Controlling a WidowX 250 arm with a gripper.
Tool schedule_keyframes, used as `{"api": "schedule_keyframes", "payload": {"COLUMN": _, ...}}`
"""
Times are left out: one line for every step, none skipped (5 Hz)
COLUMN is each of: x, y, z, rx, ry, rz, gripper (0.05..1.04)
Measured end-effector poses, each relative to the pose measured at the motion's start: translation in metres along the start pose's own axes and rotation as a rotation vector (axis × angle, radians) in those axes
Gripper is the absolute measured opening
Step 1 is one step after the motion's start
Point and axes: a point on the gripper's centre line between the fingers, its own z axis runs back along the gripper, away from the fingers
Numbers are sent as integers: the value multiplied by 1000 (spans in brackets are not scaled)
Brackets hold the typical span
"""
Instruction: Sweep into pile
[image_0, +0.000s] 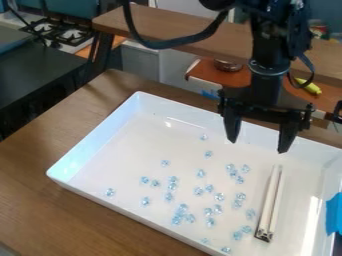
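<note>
Brown wooden table (60, 220) lies nearest the camera, with the near wall of a large, shallow white tray (100, 134) resting on it. Black and two-fingered, the tool (258, 147) hangs down over the far side of the tray, its fingers spread wide apart and nothing held between them. Just below it, toward the right of the view, a long, slim, pale bar with a dark end (268, 205) lies inside the tray, its far end nearest the tool and its dark end toward the camera; the two do not touch. Small, clear, light-blue pieces (179, 219) are scattered over the tray floor to the left of the bar. Several bunch closely toward the near wall, some sit in loose pairs nearer the bar, one lies off by itself at the left and another sits farthest back, toward the tool. Bright blue tape (333, 215) covers part of the tray's right side. Behind the tray, a yellow banana-shaped thing (308, 86) lies on an orange-brown surface (234, 77), below a thick wooden plank (167, 25). A stove with black grates (69, 34) stands at the upper left, beyond a dark counter (40, 67).
</note>
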Motion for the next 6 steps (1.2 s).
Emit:
{"api": "schedule_keyframes", "payload": {"x": -4, "y": 1, "z": -13, "rx": 15, "ry": 32, "rz": 6, "gripper": 999}}
{"api": "schedule_keyframes", "payload": {"x": -5, "y": -2, "z": -25, "rx": 20, "ry": 32, "rz": 4, "gripper": 999}}
{"api": "schedule_keyframes", "payload": {"x": -11, "y": -4, "z": -40, "rx": 25, "ry": 73, "rz": 15, "gripper": 999}}
{"api": "schedule_keyframes", "payload": {"x": -10, "y": -7, "z": -55, "rx": 28, "ry": 79, "rz": 33, "gripper": 999}}
{"api": "schedule_keyframes", "payload": {"x": -9, "y": -9, "z": -70, "rx": 33, "ry": 85, "rz": 56, "gripper": 999}}
{"api": "schedule_keyframes", "payload": {"x": -8, "y": -11, "z": -82, "rx": 37, "ry": 86, "rz": 67, "gripper": 999}}
